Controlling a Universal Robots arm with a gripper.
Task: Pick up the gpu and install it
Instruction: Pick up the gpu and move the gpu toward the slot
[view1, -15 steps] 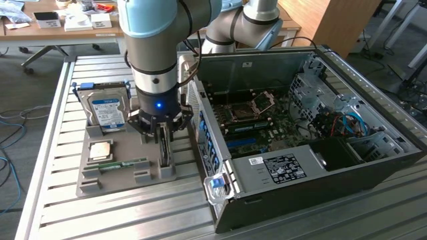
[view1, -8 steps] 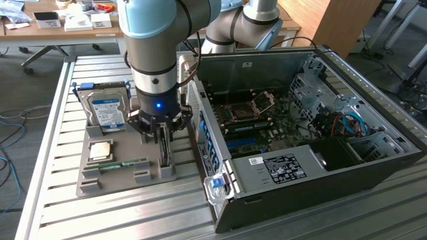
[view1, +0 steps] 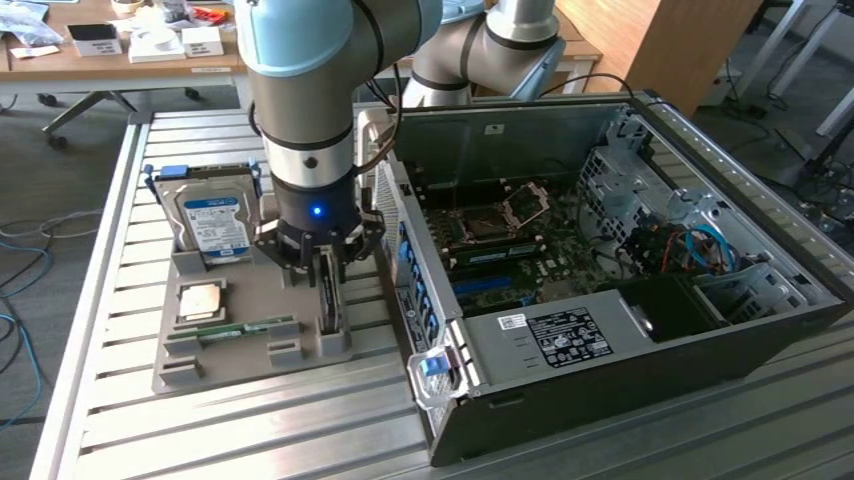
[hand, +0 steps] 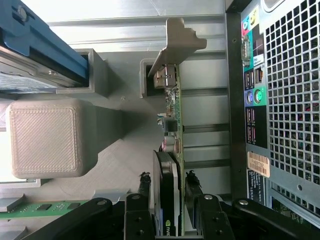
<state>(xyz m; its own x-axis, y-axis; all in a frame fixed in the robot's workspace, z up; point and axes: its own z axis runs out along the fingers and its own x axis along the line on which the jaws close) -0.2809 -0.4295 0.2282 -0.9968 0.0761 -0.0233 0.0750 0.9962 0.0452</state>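
The gpu (view1: 330, 312) stands on edge in a slot of the grey holder tray (view1: 227, 365), to the exterior view's left of the open computer case (view1: 747, 330). In the wrist view the gpu (hand: 172, 115) shows its green board, a dark cooler and a silvery end bracket (hand: 182, 42). My gripper (view1: 324, 268) is lowered straight over the card. Its black fingertips (hand: 145, 181) straddle the cooler end with a thin gap on each side, so the gripper (hand: 168, 176) is open around the card. The card still rests in its slot.
On the same tray stand a blue-labelled hard drive (view1: 214, 225), a CPU (view1: 200, 300) and a green RAM stick (view1: 247, 328). The case's rear port panel (hand: 252, 95) is close beside the card. The motherboard (view1: 514, 250) lies exposed inside the case. All of it sits on a slatted metal table (view1: 120, 420).
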